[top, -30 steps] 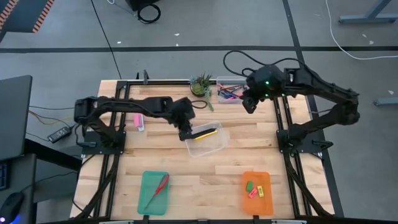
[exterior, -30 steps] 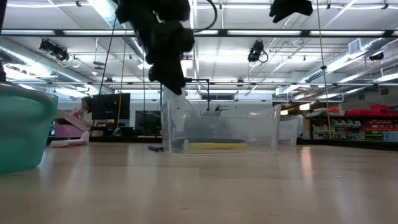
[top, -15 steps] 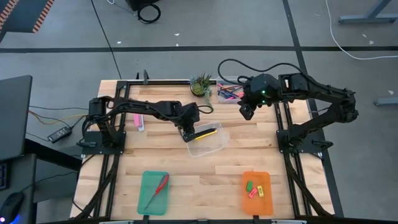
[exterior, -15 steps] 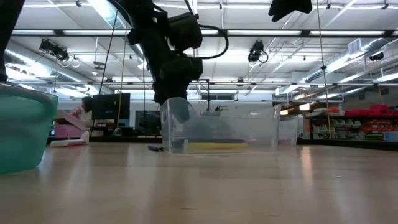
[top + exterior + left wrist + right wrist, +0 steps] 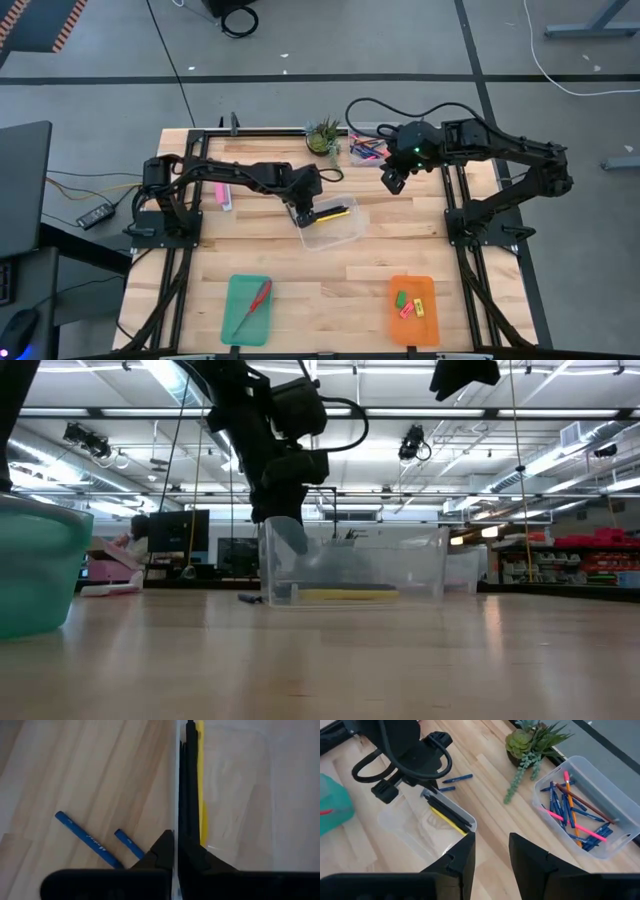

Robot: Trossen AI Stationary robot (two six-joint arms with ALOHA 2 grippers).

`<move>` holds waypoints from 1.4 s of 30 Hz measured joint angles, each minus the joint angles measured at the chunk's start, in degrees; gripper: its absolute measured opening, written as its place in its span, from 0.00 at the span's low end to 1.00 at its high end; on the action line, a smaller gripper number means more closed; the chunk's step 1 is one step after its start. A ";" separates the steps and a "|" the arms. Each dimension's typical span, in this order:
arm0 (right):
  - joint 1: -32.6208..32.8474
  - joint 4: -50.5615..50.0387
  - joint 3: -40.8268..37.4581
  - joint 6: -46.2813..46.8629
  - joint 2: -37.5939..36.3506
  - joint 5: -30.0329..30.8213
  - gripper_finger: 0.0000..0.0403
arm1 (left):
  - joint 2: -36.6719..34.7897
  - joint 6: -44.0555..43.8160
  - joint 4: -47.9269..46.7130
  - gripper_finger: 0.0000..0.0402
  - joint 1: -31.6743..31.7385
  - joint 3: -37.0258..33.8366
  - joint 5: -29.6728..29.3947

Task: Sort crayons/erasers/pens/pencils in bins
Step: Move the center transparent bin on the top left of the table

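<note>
My left gripper (image 5: 303,207) sits at the near clear bin's (image 5: 340,232) wall, fingers close together astride the thin plastic edge; whether they pinch the wall or a black pencil I can't tell. Black pencils (image 5: 186,780) and a yellow pencil (image 5: 201,785) lie inside along that wall. My right gripper (image 5: 393,178) hovers between the two clear tubs, fingers spread, nothing between them.

Handling guess: pencils and pens are light, stiff, round and slick, so they roll; best pinched mid-length across the shaft. The tub looks light and would slide if I push its wall.

Two blue pens (image 5: 82,838) lie on the wood just outside the tub, beside my left fingers. Far clear bin (image 5: 600,795) holds blue pens plus pink and orange sticks, by the potted plant (image 5: 527,742). Erasers (image 5: 411,302) sit in the orange tray (image 5: 413,328); red-handled scissors (image 5: 252,304) in the teal tray (image 5: 232,325). Pink box (image 5: 223,194) under my left arm, partly hidden.

Hard to read: the left wrist view cuts off the pen ends; the low view shows only a yellow strip through the tub.
</note>
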 joint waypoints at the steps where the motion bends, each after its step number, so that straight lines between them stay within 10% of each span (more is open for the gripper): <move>1: 0.00 0.00 0.00 0.09 -0.07 0.00 0.31 | 0.00 -0.03 0.01 0.04 0.14 0.00 -0.01; 22: -0.03 -0.26 0.00 -0.34 -0.12 0.17 0.31 | -12.95 11.50 -15.96 0.02 9.55 0.09 6.41; 42: -0.02 -0.15 0.00 0.82 -0.12 0.33 0.31 | -16.09 37.06 -23.86 0.02 38.91 0.07 6.19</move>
